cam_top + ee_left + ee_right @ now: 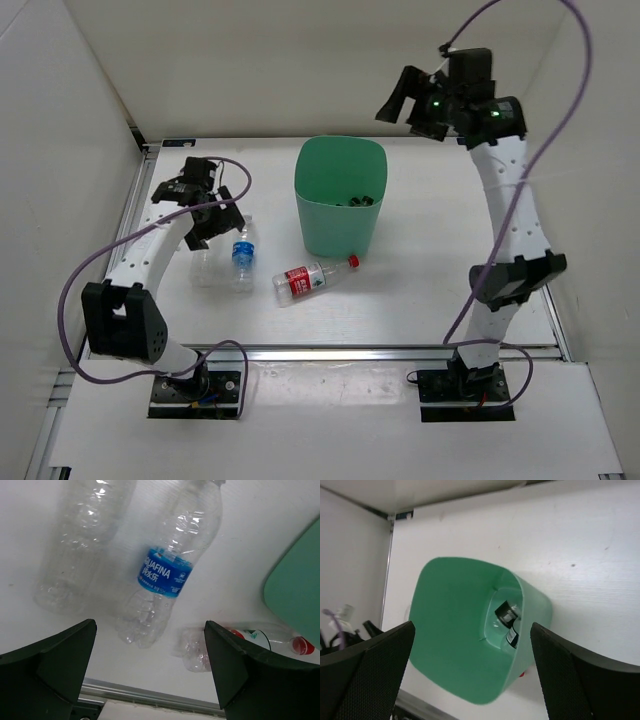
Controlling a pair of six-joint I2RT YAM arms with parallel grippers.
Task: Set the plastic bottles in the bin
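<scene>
The green bin (340,195) stands at the table's middle, with a dark-labelled, black-capped bottle (509,617) lying inside. Three plastic bottles lie on the table left of and in front of the bin: an unlabelled one (205,262), a blue-labelled one (243,255) and a red-labelled, red-capped one (315,278). My left gripper (212,222) is open and empty, just above the unlabelled bottle (82,540) and the blue-labelled bottle (167,575). My right gripper (408,112) is open and empty, raised high beyond the bin's right side, looking down into the bin (460,630).
White walls close in the table on the left, back and right. A metal rail (350,352) runs along the near edge. The red-labelled bottle (250,640) lies close to the bin's front wall (297,585).
</scene>
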